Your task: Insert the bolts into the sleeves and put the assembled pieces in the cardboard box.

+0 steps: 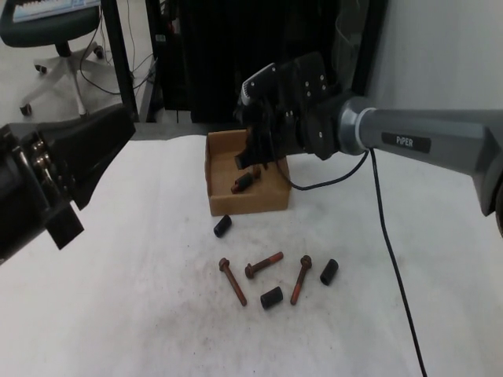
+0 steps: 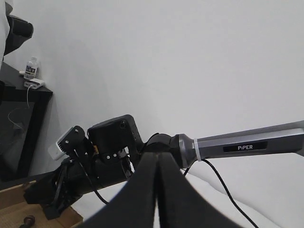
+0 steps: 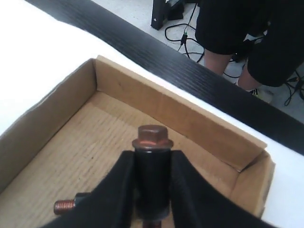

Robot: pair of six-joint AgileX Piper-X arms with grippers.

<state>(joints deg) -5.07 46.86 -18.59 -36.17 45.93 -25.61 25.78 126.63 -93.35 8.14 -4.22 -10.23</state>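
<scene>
My right gripper [image 3: 152, 187] is shut on a black sleeve [image 3: 152, 173] with a copper bolt head [image 3: 154, 137] sticking out of it. It hangs over the open cardboard box [image 3: 180, 114]. In the high view this gripper [image 1: 253, 157] sits above the box [image 1: 251, 206] at the back of the white bench. Another assembled piece [image 1: 244, 183] lies inside the box, also seen as a threaded end [image 3: 65, 205]. Three loose bolts [image 1: 233, 281] [image 1: 263, 265] [image 1: 301, 279] and three loose sleeves [image 1: 222, 226] [image 1: 271, 298] [image 1: 328, 272] lie in front. My left gripper [image 2: 157, 159] is shut on nothing, raised at the left.
The left arm [image 1: 55, 173] hovers over the bench's left side, well apart from the parts. The right arm's grey tube [image 1: 432, 141] and its cable [image 1: 389, 236] cross the right side. A dark bench edge [image 3: 190, 66] runs behind the box.
</scene>
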